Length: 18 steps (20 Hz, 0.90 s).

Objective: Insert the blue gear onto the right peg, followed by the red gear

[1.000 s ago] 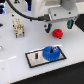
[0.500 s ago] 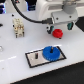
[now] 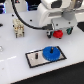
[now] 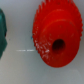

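Note:
The blue gear [image 3: 50, 52] lies flat on the black-bordered grey plate [image 3: 35, 60], over the spot of the right peg, whose dark tip shows through the gear's centre hole. A shorter pin [image 3: 36, 56] stands on the plate toward the exterior view's left. The red gear [image 3: 58, 34] lies on the white table behind the plate. My gripper [image 3: 57, 31] hangs right over the red gear, open, with a dark finger on each side of it. In the wrist view the red gear [image 4: 56, 30] fills the picture, its dark centre hole facing the camera; a green finger shows at the left edge.
A beige and white fixture [image 3: 17, 27] stands at the back on the exterior view's left, with a black cable [image 3: 22, 17] arching above it. A green gripper finger shows at the edge of the wrist view beside the red gear.
The arm has sunk slightly over the red gear. Both gears and the plate have stayed where they were.

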Tool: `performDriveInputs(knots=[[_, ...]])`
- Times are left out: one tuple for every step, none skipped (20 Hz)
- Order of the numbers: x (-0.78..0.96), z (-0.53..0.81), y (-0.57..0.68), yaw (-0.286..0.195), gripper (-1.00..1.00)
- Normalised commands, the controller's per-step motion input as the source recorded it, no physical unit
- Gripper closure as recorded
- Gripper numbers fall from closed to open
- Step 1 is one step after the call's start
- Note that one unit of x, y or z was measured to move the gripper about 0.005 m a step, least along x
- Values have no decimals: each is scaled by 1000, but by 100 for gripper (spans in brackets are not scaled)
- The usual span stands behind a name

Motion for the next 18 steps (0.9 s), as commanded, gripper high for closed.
performDriveInputs(knots=[[-264, -116, -37, 0, 100], [-165, -219, -79, 0, -100], [-208, -85, -21, 0, 100], [-227, -202, -100, 0, 100], [-188, -88, 13, 0, 100], [-254, -90, 58, 0, 100], [-130, -67, 14, 0, 100], [-216, -62, 10, 0, 100], [-208, -65, 26, 0, 100], [-172, -53, 21, 0, 100], [-207, -74, 8, 0, 100], [-142, -101, 4, 0, 100], [-129, -26, 15, 0, 100], [-79, -10, -1, 0, 100], [-107, 24, 40, 0, 100], [-97, 11, 2, 0, 100], [23, 207, 27, 0, 100], [20, 300, 29, 0, 100]])
